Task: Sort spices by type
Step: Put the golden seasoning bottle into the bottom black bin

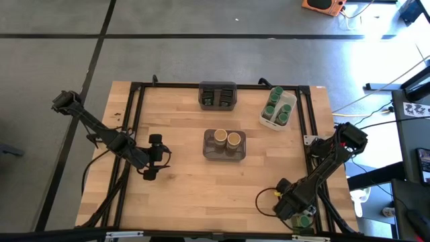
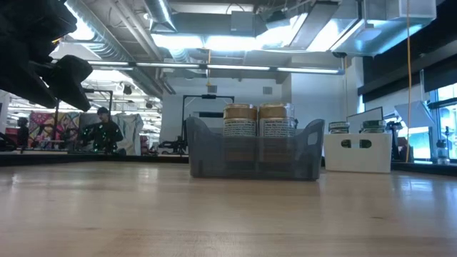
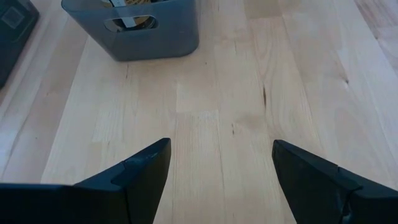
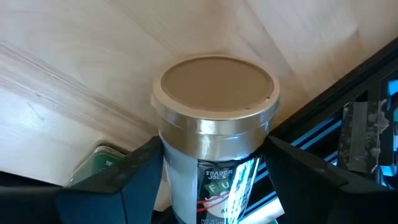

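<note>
Item: tan-lidded jar, clasped by your right gripper at the table's near right corner. Step: pickup. Next: carry it to the grey bin mid-table. Left gripper: spread, empty.

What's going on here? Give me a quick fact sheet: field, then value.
Table: light wooden table
Middle grey bin: two tan-lidded jars
Far grey bin: dark tins
White tray: green-lidded jars
Right gripper: at the table's near right corner, shut on a tan-lidded jar; a green-lidded jar lies next to it
Left gripper: open, empty, over bare wood left of the middle bin
</note>
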Available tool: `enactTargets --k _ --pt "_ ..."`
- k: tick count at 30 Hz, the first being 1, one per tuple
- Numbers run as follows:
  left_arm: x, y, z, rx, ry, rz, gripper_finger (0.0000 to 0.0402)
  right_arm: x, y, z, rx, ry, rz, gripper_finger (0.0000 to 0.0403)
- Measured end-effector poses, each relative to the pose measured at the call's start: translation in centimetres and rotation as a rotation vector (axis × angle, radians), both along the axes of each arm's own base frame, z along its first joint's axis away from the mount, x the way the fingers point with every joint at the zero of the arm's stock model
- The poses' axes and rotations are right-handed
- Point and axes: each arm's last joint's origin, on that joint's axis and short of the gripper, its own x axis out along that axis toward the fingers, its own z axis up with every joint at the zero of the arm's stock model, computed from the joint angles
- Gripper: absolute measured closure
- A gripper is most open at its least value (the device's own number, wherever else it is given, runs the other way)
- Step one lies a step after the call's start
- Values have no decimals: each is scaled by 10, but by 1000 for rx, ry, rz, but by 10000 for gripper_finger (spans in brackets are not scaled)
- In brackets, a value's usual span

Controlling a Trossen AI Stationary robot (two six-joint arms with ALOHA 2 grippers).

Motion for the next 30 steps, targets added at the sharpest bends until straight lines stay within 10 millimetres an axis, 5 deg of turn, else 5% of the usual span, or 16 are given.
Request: enactTargets --k 22,30 --pt "0 0 0 1 0 0 123 1 1 3 -11 -9 0 132" --pt "0 0 0 0 0 0 123 2 1 0 -35 -49 15 53"
